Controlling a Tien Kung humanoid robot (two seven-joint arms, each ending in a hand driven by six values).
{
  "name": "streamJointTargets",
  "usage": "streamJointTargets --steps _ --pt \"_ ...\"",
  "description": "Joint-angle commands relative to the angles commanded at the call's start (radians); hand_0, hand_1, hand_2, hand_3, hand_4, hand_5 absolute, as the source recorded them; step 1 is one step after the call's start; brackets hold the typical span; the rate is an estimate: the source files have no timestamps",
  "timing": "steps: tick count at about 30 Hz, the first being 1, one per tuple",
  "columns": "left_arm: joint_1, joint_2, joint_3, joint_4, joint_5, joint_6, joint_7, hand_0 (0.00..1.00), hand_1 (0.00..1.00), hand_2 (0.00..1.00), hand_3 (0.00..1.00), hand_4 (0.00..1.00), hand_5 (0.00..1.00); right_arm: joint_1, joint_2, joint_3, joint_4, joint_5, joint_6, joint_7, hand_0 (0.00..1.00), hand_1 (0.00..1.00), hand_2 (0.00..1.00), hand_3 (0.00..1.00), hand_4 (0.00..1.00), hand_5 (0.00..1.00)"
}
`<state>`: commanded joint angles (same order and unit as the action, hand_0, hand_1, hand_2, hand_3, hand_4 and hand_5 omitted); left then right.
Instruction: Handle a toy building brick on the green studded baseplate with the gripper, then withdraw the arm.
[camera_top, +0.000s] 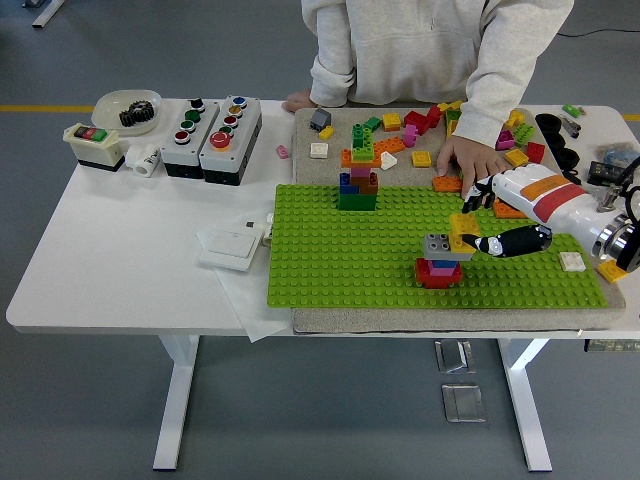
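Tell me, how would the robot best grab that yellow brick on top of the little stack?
Probably by the yellow brick's two opposite side faces, coming from the right, where the right hand already is. It sits partly covered by the other yellow brick, held in the right hand, with the grey brick close on its left.
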<state>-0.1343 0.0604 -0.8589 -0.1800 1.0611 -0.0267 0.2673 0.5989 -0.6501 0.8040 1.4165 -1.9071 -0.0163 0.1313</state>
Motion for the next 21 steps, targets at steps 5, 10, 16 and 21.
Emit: streamJointTargets --steps 5,10,16,21 --pt "0.001 0.0 -0.002 0.0 0.002 0.0 0.001 0.784 0.712 0.639 0.563 0.586 0.613 0.005 0.008 -0.014 0.026 0.001 0.003 -0.013 0.504 0.538 0.581 0.525 0.676 0.28" --pt "-0.002 0.001 0.011 0.0 -0.011 0.0 -0.002 0.783 0.712 0.639 0.562 0.586 0.614 0.011 0.021 -0.025 0.028 0.001 0.002 -0.023 0.503 0.539 0.584 0.525 0.684 0.287" --pt "-0.001 0.001 0.007 0.0 -0.007 0.0 0.0 0.782 0.712 0.639 0.562 0.586 0.614 0.024 0.046 -0.042 0.03 0.009 -0.001 -0.029 0.503 0.544 0.587 0.528 0.692 0.293" --pt "-0.004 0.001 0.02 0.0 -0.02 0.0 -0.002 0.789 0.712 0.639 0.562 0.586 0.613 0.042 0.06 -0.068 0.008 0.007 -0.003 -0.021 0.504 0.545 0.591 0.531 0.697 0.298"
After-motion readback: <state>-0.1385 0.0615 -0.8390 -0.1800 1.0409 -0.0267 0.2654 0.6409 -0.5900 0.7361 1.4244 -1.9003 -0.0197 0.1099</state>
